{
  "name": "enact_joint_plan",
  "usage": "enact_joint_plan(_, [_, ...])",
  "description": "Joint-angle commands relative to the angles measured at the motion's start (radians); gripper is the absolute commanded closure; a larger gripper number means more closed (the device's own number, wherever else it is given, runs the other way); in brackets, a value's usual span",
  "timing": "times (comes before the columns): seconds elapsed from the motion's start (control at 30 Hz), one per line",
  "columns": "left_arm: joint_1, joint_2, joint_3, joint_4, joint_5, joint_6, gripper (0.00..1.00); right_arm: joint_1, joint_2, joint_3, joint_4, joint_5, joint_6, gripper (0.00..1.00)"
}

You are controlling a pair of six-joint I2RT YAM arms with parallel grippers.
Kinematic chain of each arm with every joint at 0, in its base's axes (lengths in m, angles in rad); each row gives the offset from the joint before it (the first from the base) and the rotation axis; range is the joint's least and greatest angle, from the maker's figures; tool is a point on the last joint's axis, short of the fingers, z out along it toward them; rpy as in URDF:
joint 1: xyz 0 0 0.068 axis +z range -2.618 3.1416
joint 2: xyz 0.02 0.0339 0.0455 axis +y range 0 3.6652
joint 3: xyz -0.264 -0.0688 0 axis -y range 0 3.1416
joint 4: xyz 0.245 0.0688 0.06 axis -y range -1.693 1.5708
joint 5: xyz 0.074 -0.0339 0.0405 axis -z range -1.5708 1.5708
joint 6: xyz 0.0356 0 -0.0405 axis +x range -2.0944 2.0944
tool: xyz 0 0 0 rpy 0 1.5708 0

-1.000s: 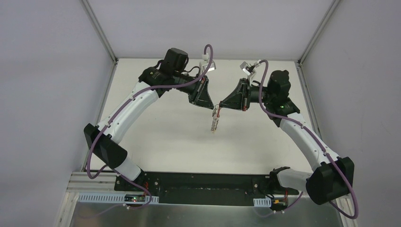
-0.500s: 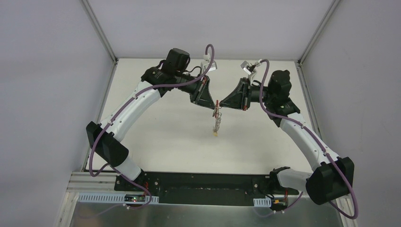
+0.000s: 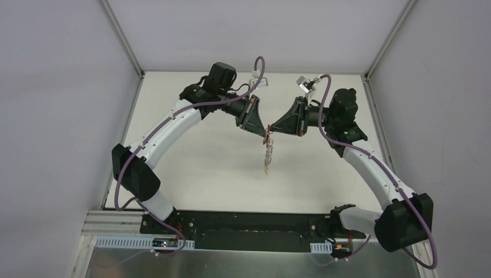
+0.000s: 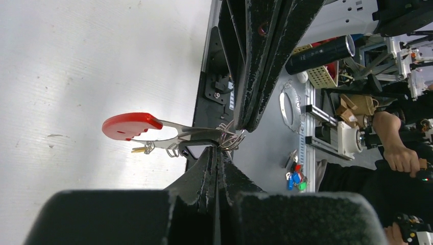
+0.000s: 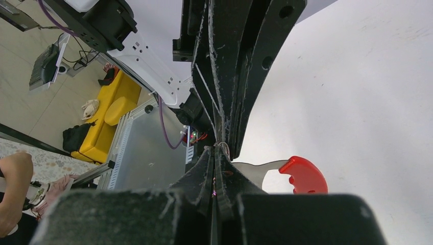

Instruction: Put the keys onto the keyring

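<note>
top external: left claw (image 3: pixel 265 131), right claw (image 3: pixel 271 132) both pinch one hanging keys (image 3: pixel 268 154) bunch.

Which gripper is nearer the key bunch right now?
Neither; both are on it. The left gripper is shut on the top of the key bunch from the left, and the right gripper from the right. The rest hangs below them.

Above the table (image 3: pixel 202 168), the left gripper (image 3: pixel 265 134) and right gripper (image 3: pixel 272 133) meet tip to tip. From that junction the left gripper lies toward 10 o'clock, the right gripper toward 2, and the keys (image 3: pixel 268 153) hang toward 6.
</note>
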Motion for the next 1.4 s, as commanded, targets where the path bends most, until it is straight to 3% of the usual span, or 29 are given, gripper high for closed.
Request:
enact_joint_plan(0.0, [-0.003, -0.004, -0.014, 0.039, 0.050, -0.012, 1.00, -0.008, -0.043, 0.010, 0.081, -0.020, 0.011, 1.00])
enact_joint_plan(0.33, [-0.002, -0.006, -0.007, 0.027, 0.044, 0.000, 1.00, -0.012, -0.040, 0.005, 0.100, -0.023, 0.026, 1.00])
enact_joint_plan(0.5, [0.002, -0.025, 0.034, -0.052, 0.000, 0.084, 0.78, -0.018, -0.047, -0.009, 0.103, -0.028, 0.022, 1.00])
enact_joint_plan(0.73, [0.006, -0.061, 0.078, -0.101, -0.062, 0.170, 0.65, -0.021, -0.045, -0.039, 0.162, -0.041, 0.066, 1.00])
enact_joint_plan(0.93, [-0.008, -0.029, 0.134, -0.101, -0.076, 0.172, 0.62, -0.021, -0.031, -0.053, 0.225, -0.041, 0.115, 1.00])
enact_joint_plan(1.37, [-0.037, -0.024, 0.103, -0.062, -0.062, 0.155, 0.65, -0.032, -0.018, -0.050, 0.226, -0.024, 0.146, 1.00])
